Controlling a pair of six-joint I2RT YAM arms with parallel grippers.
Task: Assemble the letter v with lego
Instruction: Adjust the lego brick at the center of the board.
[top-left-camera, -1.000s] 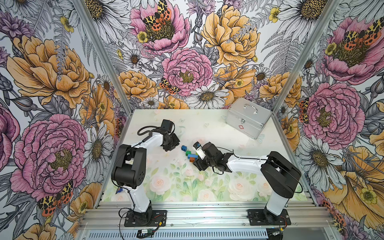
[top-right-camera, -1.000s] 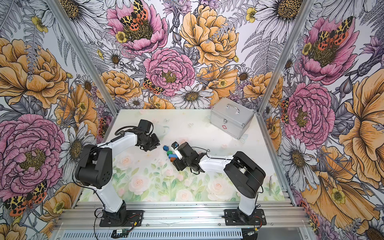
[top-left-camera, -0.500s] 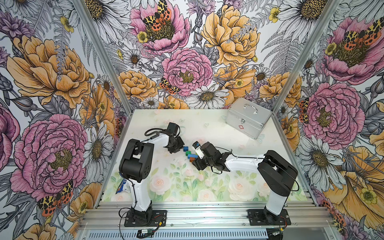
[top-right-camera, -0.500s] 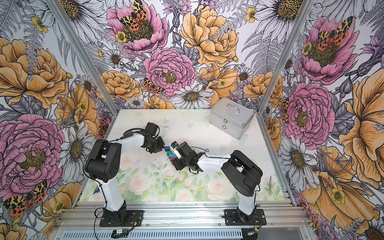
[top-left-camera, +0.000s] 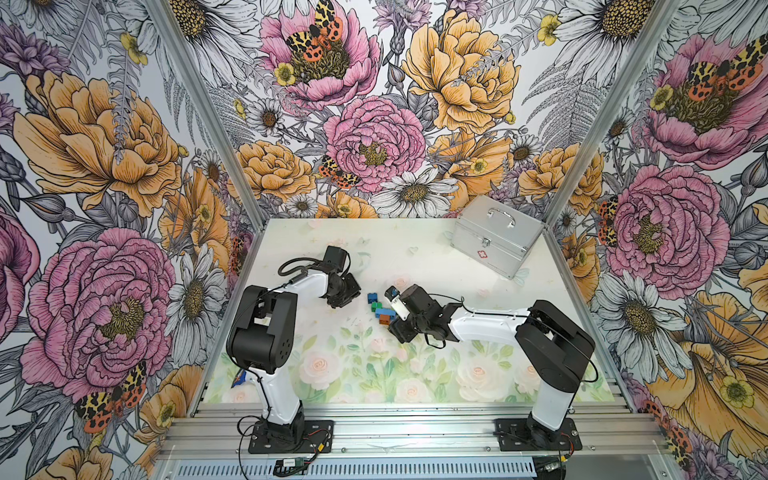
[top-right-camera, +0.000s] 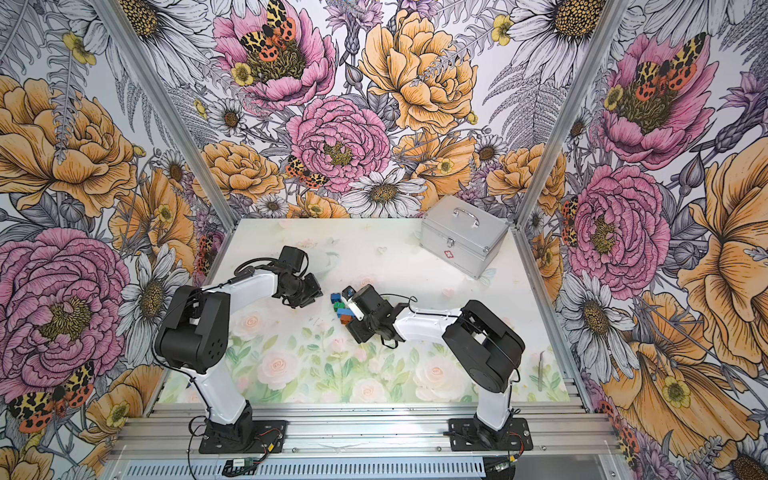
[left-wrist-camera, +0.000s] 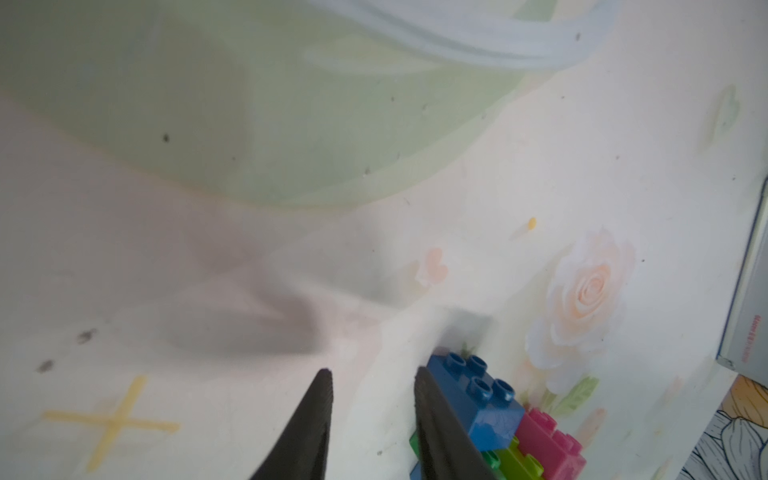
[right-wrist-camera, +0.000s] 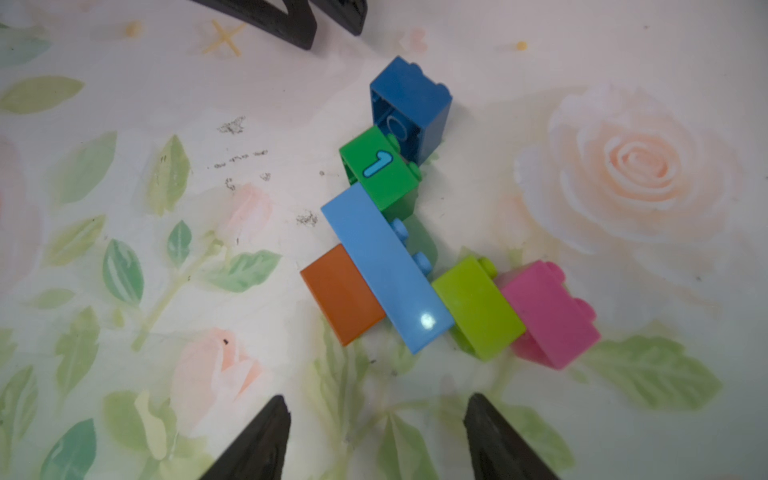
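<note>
Left gripper: partly open, empty, just left of the dark blue brick; right gripper partly open, empty; best retreat straight left, sparing the V.

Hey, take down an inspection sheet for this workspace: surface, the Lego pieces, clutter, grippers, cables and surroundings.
Surface: floral-print table, with dark smudges and a yellow cross mark.
Job's things: brick V lies on its side. The orange brick is the point, then the light blue bar, green brick and lime brick. The tips are the dark blue brick, which looks not fully seated, and the pink brick.
Clutter: silver metal case, closed, far right corner.
Grippers: left gripper open, empty, beside the dark blue brick. Right gripper open, empty, short of the V.
Cables: black cable looped at the left wrist, none among the bricks.
Surroundings: floral walls, aluminium rail.
</note>
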